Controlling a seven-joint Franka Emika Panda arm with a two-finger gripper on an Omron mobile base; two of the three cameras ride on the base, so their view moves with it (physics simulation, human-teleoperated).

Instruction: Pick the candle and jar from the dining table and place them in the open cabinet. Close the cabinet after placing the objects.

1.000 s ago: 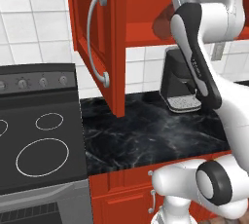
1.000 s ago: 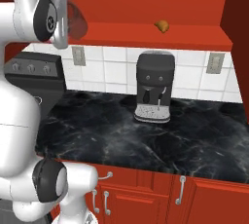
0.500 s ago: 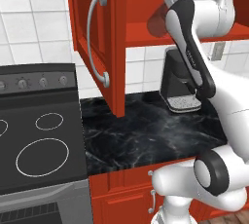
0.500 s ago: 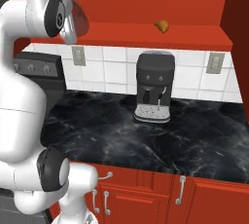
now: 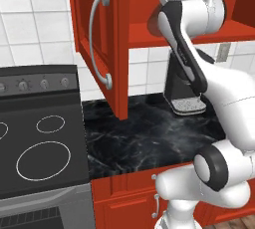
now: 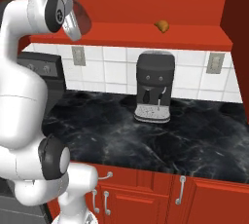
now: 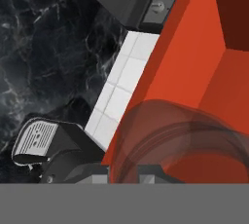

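The dark brownish see-through glass jar was held at the end of the white arm, level with the front edge of the red wooden wall cabinet, whose bottom board ran behind it. In the hand view the jar loomed large across the lower frame, lying over the cabinet's floor and its tiled backsplash edge. The gripper looked clenched on the jar, though only its fingertips showed in front of the glass, so the firmness of that hold could only be guessed at.

The main risk, as I judged it, was the jar's base catching the front lip of the cabinet floor as it went in; held tilted as it appeared, a knock there could twist it in the fingers or drop it onto the black marble counter below. The black coffee machine stood on that counter under the cabinet and would be in the path of a fall. A small golden-brown croissant already sat on the cabinet floor, well apart from the jar, so crowding seemed unlikely. The open panelled door with its curved silver handle stood just beside the arm's elbow; a wide swing could strike it.
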